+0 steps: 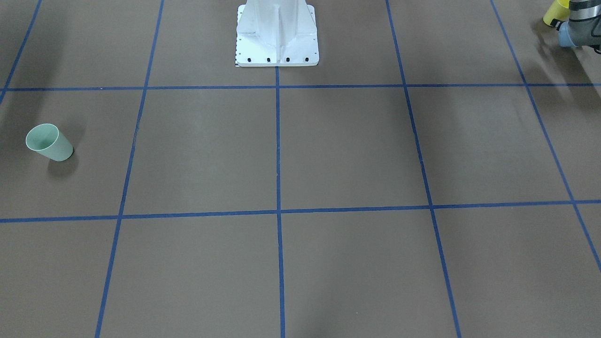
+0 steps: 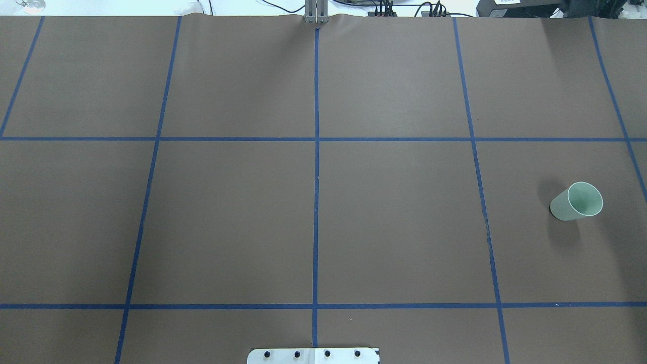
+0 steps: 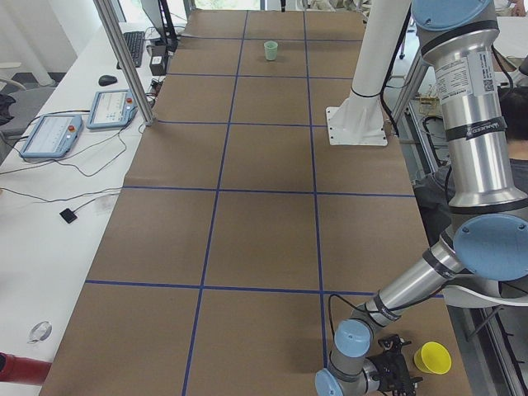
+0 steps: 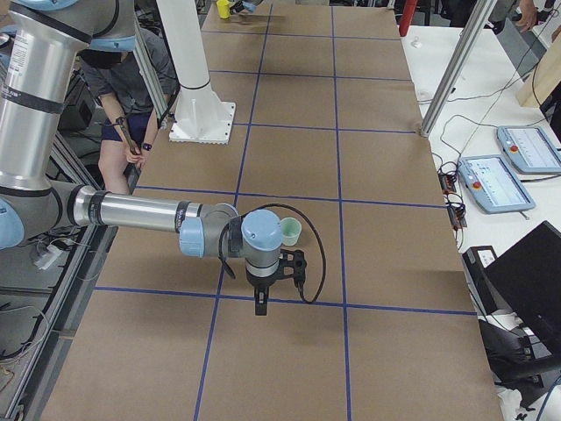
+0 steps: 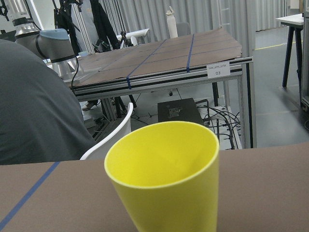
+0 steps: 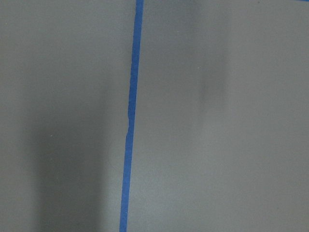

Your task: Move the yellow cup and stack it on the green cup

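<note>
The yellow cup (image 1: pixel 554 13) stands upright in the table's corner on my left side, and fills the left wrist view (image 5: pixel 164 179) from close up. My left gripper (image 3: pixel 403 376) is low at the table just beside the yellow cup (image 3: pixel 432 358); I cannot tell whether it is open or shut. The green cup (image 2: pixel 576 201) stands upright far over on my right side (image 1: pixel 49 142). My right gripper (image 4: pixel 263 300) hangs pointing down near the green cup (image 4: pixel 290 231), apart from it; its state is unclear. No fingers show in either wrist view.
The white robot pedestal (image 1: pixel 277 37) stands at the table's middle back edge. Blue tape lines (image 2: pixel 316 151) grid the brown table. A person (image 4: pixel 123 79) sits behind the robot. Teach pendants (image 3: pixel 49 136) and cables lie on the white side table, behind a metal post (image 3: pixel 124 58).
</note>
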Robot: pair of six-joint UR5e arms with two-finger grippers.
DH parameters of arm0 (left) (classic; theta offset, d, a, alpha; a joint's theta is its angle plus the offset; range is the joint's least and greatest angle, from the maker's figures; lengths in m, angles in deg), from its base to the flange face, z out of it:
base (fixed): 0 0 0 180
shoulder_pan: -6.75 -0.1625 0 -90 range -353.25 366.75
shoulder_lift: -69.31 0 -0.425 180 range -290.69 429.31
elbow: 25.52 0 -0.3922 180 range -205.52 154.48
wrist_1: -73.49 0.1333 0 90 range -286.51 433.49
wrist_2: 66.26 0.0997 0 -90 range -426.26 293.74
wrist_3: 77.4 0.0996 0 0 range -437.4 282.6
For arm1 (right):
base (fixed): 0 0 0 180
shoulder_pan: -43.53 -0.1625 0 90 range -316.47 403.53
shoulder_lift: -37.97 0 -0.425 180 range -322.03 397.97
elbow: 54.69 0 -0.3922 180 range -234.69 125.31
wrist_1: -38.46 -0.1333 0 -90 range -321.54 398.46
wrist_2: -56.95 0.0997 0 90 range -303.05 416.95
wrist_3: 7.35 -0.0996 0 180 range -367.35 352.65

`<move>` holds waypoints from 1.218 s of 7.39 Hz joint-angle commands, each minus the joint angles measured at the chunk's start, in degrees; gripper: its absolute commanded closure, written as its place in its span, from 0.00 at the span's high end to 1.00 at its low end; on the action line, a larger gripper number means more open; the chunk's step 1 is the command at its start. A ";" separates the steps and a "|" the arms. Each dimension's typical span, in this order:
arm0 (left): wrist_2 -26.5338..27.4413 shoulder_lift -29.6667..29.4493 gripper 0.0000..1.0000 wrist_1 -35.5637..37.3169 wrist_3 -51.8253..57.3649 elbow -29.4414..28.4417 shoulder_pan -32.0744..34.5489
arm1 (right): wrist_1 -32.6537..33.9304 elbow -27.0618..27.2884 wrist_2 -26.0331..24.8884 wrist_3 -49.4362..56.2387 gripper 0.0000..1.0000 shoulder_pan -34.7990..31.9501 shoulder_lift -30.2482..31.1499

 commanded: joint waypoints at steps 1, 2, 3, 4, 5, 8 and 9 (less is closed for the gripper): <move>-1.28 0.39 1.00 0.05 0.00 -0.15 0.02 | 0.00 -0.06 0.40 0.00 0.99 0.00 0.00; -1.55 0.57 1.00 -0.04 0.08 -0.15 0.02 | 0.00 0.02 0.40 0.00 0.99 0.00 0.00; -1.55 0.92 1.00 -0.04 0.17 -0.15 0.02 | 0.00 0.02 0.40 0.00 0.99 0.00 0.00; -1.55 1.53 1.00 -0.04 0.26 -0.24 0.02 | 0.00 0.02 0.40 0.00 0.99 0.00 0.00; -1.46 2.06 1.00 0.05 0.52 -0.24 0.02 | 0.00 0.02 0.40 0.00 0.99 0.00 0.00; -1.55 3.73 1.00 0.05 0.88 -0.33 0.02 | 0.00 0.20 0.40 0.00 0.99 0.00 0.00; -1.46 4.00 1.00 0.05 0.88 -0.33 0.02 | 0.00 0.20 0.40 0.00 0.99 0.00 0.00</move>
